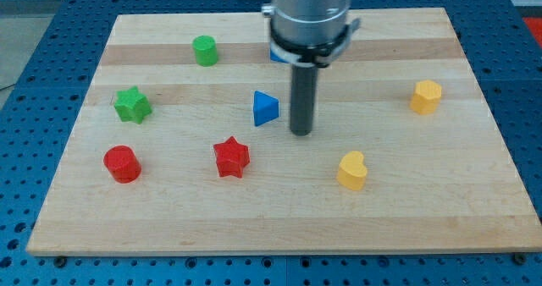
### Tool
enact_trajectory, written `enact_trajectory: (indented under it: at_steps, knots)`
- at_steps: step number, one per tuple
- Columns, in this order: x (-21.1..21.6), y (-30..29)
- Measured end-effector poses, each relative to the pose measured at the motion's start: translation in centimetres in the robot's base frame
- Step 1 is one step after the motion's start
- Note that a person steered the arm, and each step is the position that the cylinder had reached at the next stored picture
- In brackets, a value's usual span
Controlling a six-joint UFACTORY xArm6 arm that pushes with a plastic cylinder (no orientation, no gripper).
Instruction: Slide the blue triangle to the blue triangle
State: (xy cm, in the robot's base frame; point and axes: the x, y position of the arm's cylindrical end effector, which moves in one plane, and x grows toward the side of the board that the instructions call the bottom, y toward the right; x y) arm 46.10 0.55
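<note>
A blue triangle [264,108] lies near the middle of the wooden board [169,227]. My tip [301,132] rests on the board just to the triangle's right, a small gap apart. A second blue block [275,54] shows only as a sliver at the view's top, mostly hidden behind the arm's grey end; its shape cannot be made out.
A green cylinder [204,50] is at the top left. A green star [132,105] and a red cylinder [122,163] are at the left. A red star [231,157] is below the triangle. A yellow heart is at the bottom middle [352,171] and a yellow hexagon at the right [426,96].
</note>
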Motion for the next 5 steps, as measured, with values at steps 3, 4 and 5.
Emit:
enact_trajectory:
  at_steps: [3,4,5]
  knots:
    - [-6.8,-7.7]
    - [-4.1,-7.7]
    - [-0.9,-7.4]
